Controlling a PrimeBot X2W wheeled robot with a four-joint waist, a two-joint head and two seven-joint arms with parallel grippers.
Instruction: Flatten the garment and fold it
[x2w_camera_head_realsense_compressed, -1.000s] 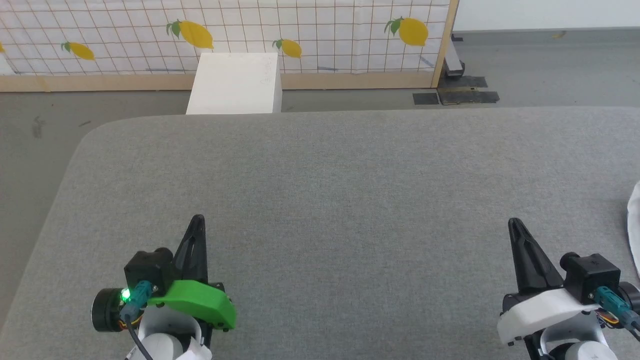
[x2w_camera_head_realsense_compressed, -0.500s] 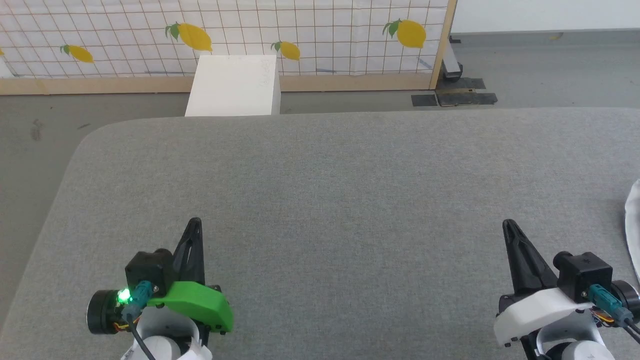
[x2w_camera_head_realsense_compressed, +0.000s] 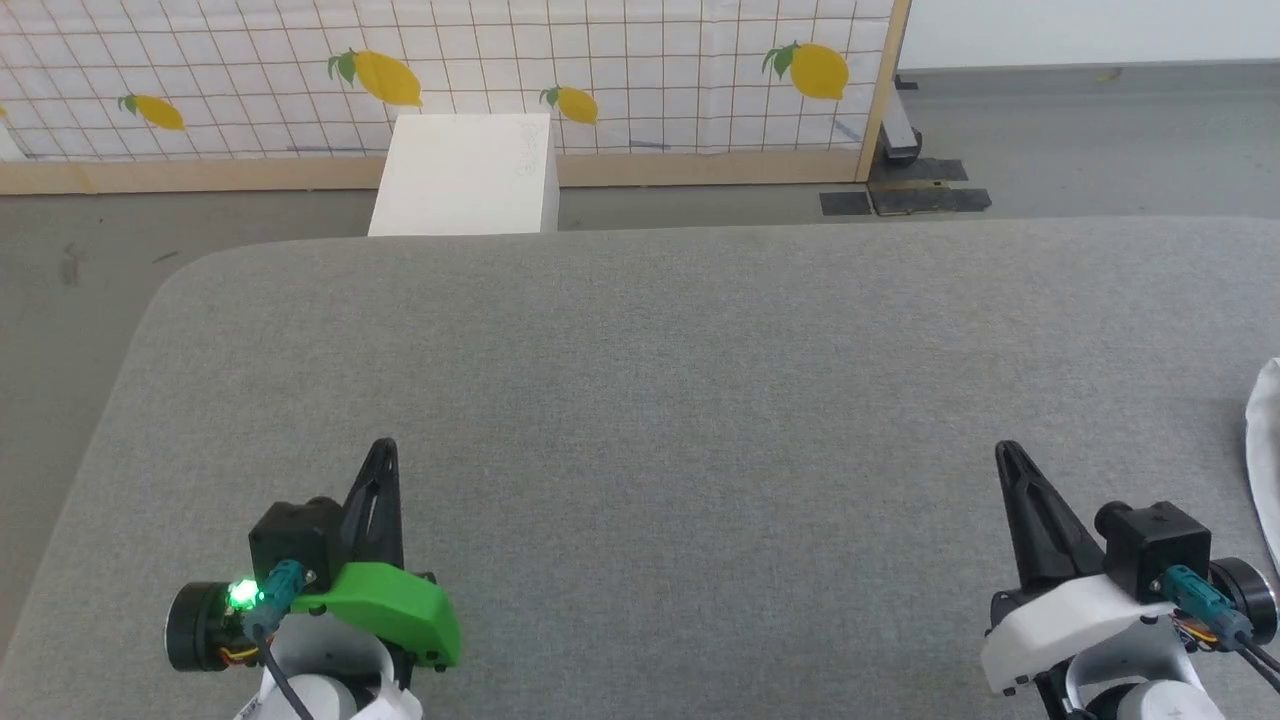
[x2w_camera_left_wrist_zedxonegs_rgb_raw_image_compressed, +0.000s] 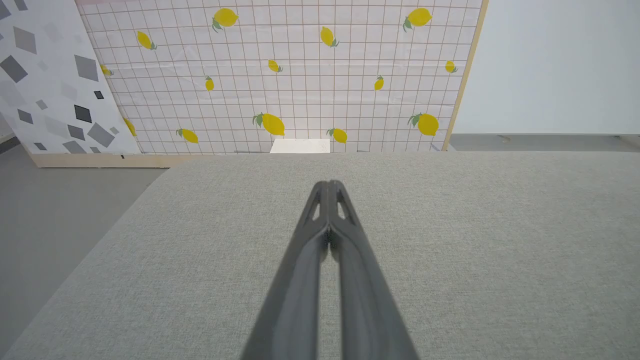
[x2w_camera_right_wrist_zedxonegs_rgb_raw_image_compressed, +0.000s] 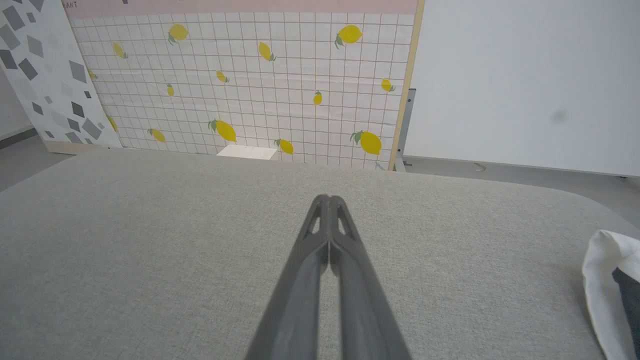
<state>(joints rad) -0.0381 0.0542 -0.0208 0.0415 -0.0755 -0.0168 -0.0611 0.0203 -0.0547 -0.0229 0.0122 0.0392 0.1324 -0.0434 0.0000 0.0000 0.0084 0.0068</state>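
Note:
The garment (x2w_camera_head_realsense_compressed: 1262, 445) shows as a strip of white cloth at the right edge of the head view, lying on the grey table (x2w_camera_head_realsense_compressed: 680, 400). In the right wrist view the garment (x2w_camera_right_wrist_zedxonegs_rgb_raw_image_compressed: 602, 280) is a white fold with a dark patch at the lower right. My right gripper (x2w_camera_head_realsense_compressed: 1003, 455) is shut and empty, to the left of the cloth and apart from it; its tips (x2w_camera_right_wrist_zedxonegs_rgb_raw_image_compressed: 329, 199) meet over bare table. At the lower left, my left gripper (x2w_camera_head_realsense_compressed: 383, 447) is shut and empty too, its tips (x2w_camera_left_wrist_zedxonegs_rgb_raw_image_compressed: 328, 184) closed together above the table.
A white box (x2w_camera_head_realsense_compressed: 465, 172) stands on the floor beyond the table's far edge. Behind it is a lemon-patterned partition (x2w_camera_head_realsense_compressed: 450, 70) with a wooden frame. The table's rounded left corner (x2w_camera_head_realsense_compressed: 175, 275) drops off to grey floor.
The head camera has shifted slightly, so the whole picture has slid; both grippers stay shut and keep their places on the table.

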